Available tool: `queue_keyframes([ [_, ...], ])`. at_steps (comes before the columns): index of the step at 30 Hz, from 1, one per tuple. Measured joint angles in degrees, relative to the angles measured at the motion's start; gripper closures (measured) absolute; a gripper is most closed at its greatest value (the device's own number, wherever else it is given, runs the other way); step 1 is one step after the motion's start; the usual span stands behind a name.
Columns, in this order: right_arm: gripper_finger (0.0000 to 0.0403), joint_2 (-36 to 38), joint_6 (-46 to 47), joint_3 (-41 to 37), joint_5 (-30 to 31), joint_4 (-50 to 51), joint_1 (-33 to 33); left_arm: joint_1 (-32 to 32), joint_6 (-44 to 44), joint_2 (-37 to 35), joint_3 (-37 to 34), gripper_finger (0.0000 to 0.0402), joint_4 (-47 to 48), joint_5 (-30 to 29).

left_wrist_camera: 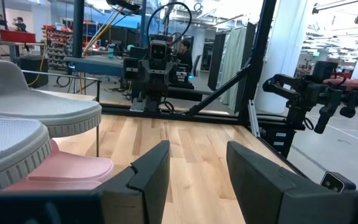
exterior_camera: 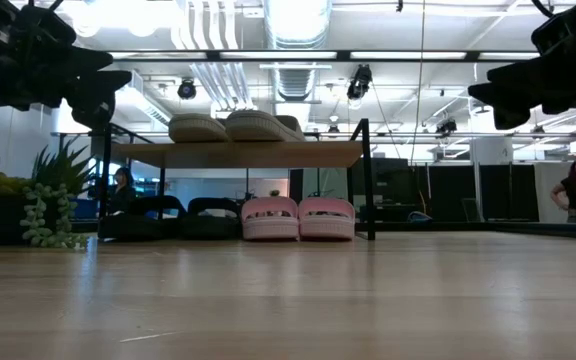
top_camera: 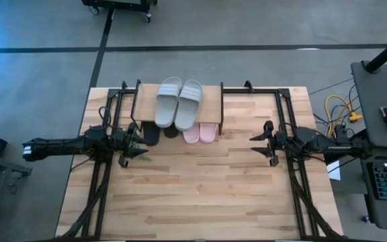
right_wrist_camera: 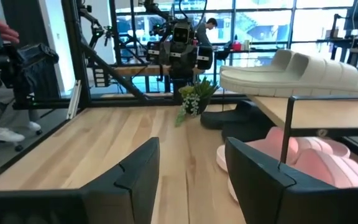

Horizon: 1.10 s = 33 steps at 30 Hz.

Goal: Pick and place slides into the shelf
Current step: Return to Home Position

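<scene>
Leftmost, just off the shelf (top_camera: 145,104)'s left front corner and held higher than its top: left gripper (top_camera: 142,143), spread apart with nothing in its grasp, pointed along the shelf's front toward its right end. Nearer of the two to the slides (top_camera: 189,104), with the black pair (top_camera: 152,136) just beside and below its tip, tucked under the shelf's left half. Next along, on the shelf's top: grey pair (top_camera: 168,102), side by side, long axes running back to front, near ends reaching the front edge. Under the shelf's right half: pink pair (top_camera: 191,134), side by side, same back-to-front lie, ends poking out past the front edge. Well off the shelf's right front corner: right gripper (top_camera: 255,143), likewise spread and empty, aimed back toward the shelf's left end. Counted: six slides, namely two black, two grey, two pink; one shelf; two grippers. None lying loose away from the shelf, so judged done bar the retreat. For that retreat, one thing to mind: black slides close by the left gripper, on its shelf side, so draw it straight back away from the shelf's left end rather than swinging toward the front edge, or risk nudging one. Less to mind on the right, with bare tabletop (top_camera: 200,195) between gripper and shelf.
</scene>
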<state>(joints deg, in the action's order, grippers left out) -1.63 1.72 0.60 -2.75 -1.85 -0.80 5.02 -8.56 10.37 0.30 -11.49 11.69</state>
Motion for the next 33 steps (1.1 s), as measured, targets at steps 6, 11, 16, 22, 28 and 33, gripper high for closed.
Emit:
queue_keyframes([
  [6,0.0227,0.00,1.65,0.00,0.27,0.63,0.00,0.00,0.00,1.36,-0.01,0.0256,0.04,0.00],
  [11,0.0231,-0.02,1.42,0.00,0.38,1.18,0.00,0.95,0.00,2.35,-0.02,0.0256,0.08,0.02],
  [16,0.0232,-0.02,1.31,0.00,0.40,1.18,0.00,5.76,0.00,2.11,-0.01,0.0256,-0.81,-0.01],
  [22,0.0234,-0.02,1.20,0.00,0.42,1.18,0.00,11.27,0.00,-0.50,-0.01,0.0256,-6.41,-0.01],
  [28,0.0232,-0.02,1.17,0.00,0.86,1.18,0.00,11.56,0.00,-0.90,0.00,0.0256,-0.04,0.01],
  [33,0.0234,-0.04,1.20,0.00,0.86,1.18,0.00,11.57,0.00,-0.73,0.00,0.0256,-0.08,-0.01],
])
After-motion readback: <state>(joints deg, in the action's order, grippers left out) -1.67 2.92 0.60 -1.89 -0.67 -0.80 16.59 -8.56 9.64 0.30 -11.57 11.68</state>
